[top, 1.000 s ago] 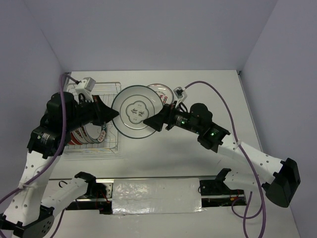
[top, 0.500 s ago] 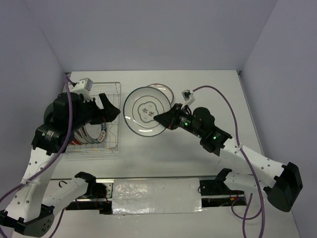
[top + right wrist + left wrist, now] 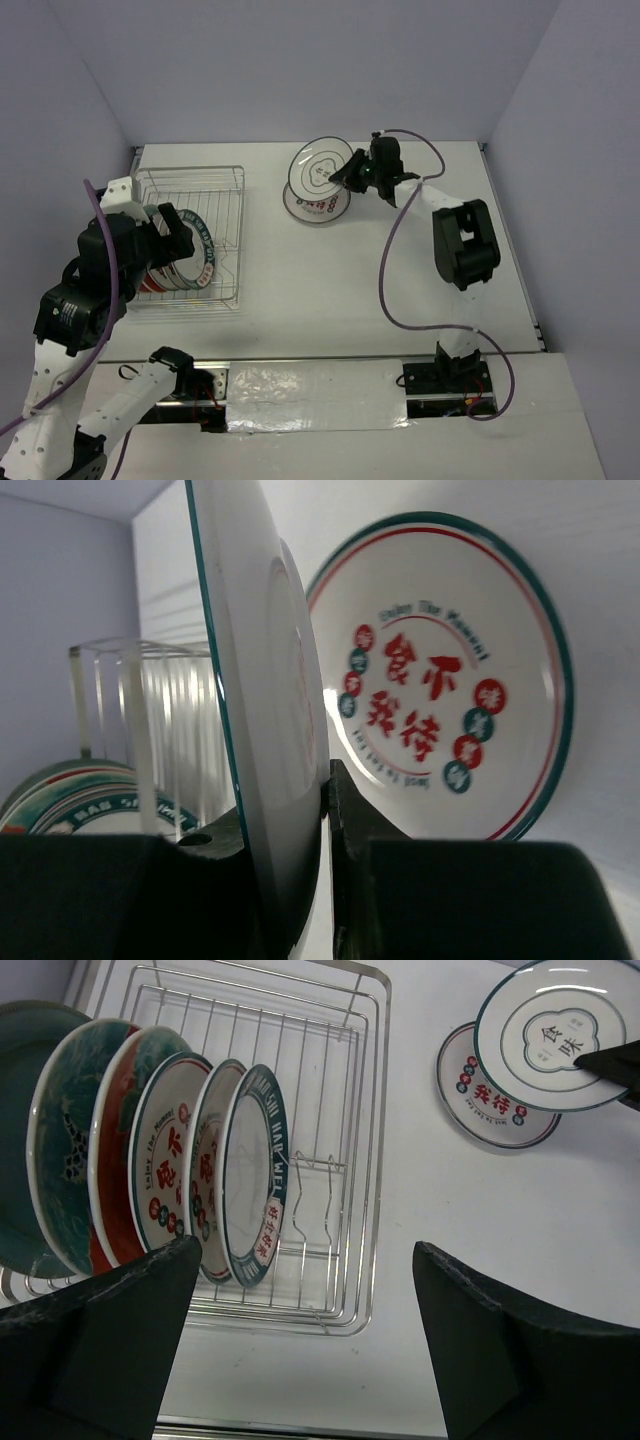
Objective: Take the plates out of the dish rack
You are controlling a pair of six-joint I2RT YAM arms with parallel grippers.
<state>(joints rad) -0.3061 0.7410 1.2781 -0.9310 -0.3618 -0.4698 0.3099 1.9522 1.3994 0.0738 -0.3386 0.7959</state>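
1. The tilted plate [image 3: 320, 172] is white with a thin teal rim line and a scalloped mark at its centre. It is held off the worktop [image 3: 400, 290] near the middle of the far edge, with the right fingers [image 3: 345, 815] clamped on its rim. From the right wrist you see it only edge-on, so its face is hidden there.
2. Beneath it lies the flat plate [image 3: 312, 207], white with red and teal characters, face up on the worktop. The tilted plate covers its far part from above, and you cannot tell whether the two touch.
3. The dish rack [image 3: 340, 1160] sits by the worktop's left edge. Its left part holds a row of plates [image 3: 165, 1165] standing on edge.
4. Each plate in that row hides most of the one behind it, so you see only crescents of those behind. The rightmost plate, with a teal rim, shows its whole face. The dark teal plate at the left end is cut off by the picture's edge.
5. Your left fingers [image 3: 110, 1350] are spread wide with nothing between them, above the rack's near side. From overhead, that arm covers part of the row.
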